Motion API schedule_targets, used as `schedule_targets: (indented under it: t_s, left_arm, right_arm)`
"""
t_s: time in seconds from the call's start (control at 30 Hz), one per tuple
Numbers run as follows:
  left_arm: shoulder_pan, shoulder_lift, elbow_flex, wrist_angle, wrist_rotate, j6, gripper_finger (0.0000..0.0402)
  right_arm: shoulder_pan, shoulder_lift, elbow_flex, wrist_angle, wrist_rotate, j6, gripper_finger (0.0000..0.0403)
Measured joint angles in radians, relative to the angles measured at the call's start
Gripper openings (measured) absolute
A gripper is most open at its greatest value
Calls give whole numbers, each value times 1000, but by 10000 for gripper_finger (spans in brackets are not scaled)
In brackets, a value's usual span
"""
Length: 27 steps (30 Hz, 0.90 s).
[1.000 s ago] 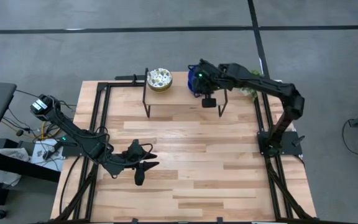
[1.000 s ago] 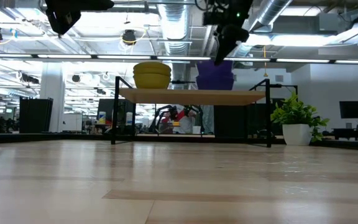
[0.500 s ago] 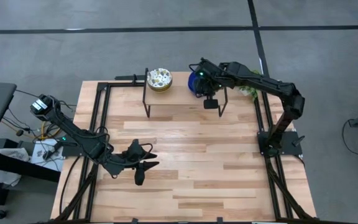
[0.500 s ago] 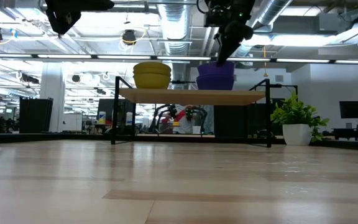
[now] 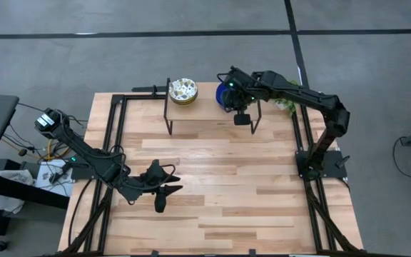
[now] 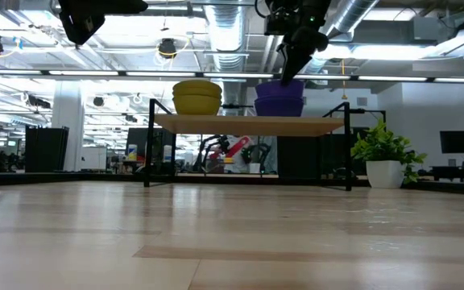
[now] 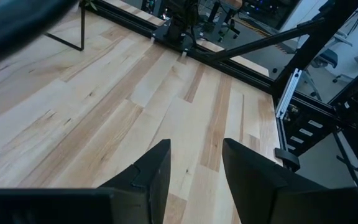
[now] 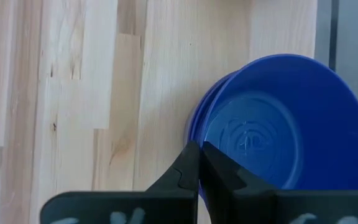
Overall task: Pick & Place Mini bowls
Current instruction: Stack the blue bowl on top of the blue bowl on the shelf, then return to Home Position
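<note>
Nearest, the left gripper (image 5: 164, 191) hangs above the front part of the wooden table (image 5: 227, 185), on the left side, well away from the shelf. Its two dark fingers (image 7: 154, 174) stand apart with bare boards showing between them; nothing is held.

Farther back, a small raised wooden shelf (image 6: 248, 124) on thin black legs stands at the table's far edge. Two groups of mini bowls sit on it. Toward its left end is a stack topped by a cream-white bowl with a speckled floral pattern (image 5: 183, 90); from table height this stack (image 6: 196, 96) reads yellow. Toward its right end sit the blue bowls (image 8: 278, 124), nested one in another and resting on the shelf top.

The right gripper (image 8: 199, 163) is over the blue bowls, its fingers pressed together at the rim of the upper bowl. Whether the rim is pinched between them cannot be told. From table height the gripper (image 6: 290, 66) comes down from above onto the blue stack (image 6: 279, 97).

Beyond the shelf's right end, a green plant in a white pot (image 6: 387, 157) stands.
</note>
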Motion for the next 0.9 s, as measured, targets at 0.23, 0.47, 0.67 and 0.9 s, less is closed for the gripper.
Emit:
schedule_targets:
  t_s: [0.23, 0.47, 0.67, 0.9]
  left_arm:
    - [0, 0, 0, 0, 0, 0, 143]
    - [0, 0, 0, 0, 0, -3, 143]
    - [0, 0, 0, -1, 0, -3, 143]
    - [0, 0, 0, -2, 1, -4, 143]
  right_arm:
    - [0, 0, 0, 1, -1, 16, 31]
    - [0, 0, 0, 11, 0, 34, 94]
    - [0, -4, 0, 55, 45, 105, 108]
    - [0, -45, 0, 130, 117, 140, 91]
